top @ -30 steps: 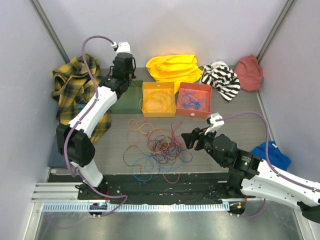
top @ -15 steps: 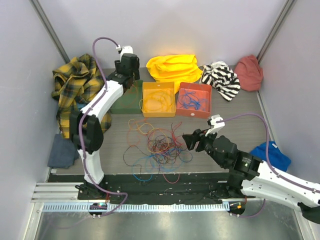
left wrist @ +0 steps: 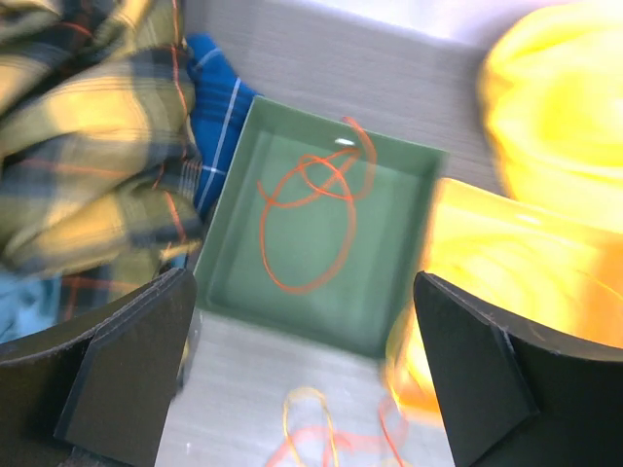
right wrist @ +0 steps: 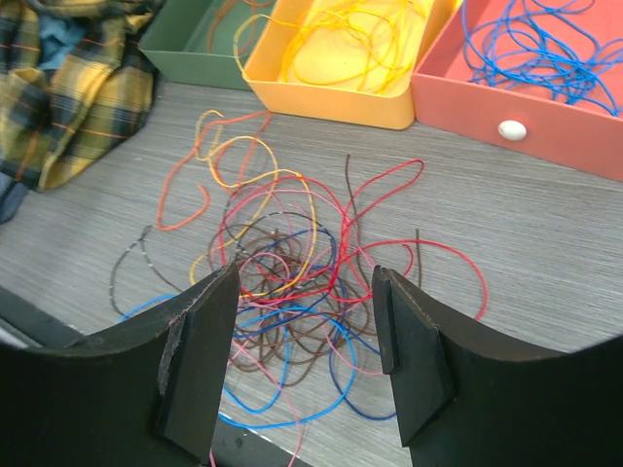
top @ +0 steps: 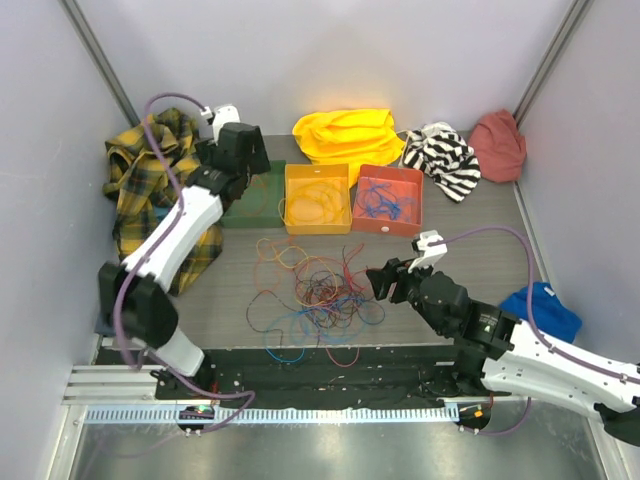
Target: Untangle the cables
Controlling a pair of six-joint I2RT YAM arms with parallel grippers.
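Left gripper [left wrist: 302, 282], jaws wide and empty, over the green box [left wrist: 389, 229] with its orange cable [left wrist: 316, 185]; right gripper [right wrist: 304, 277], also spread, empty, above the tangled cables [right wrist: 292, 243]

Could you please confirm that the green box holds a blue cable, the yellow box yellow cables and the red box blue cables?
Not quite. The green box holds an orange cable, not a blue one, as the left wrist view shows. The rest is right: the yellow box holds yellow cables and the red box holds blue cables.
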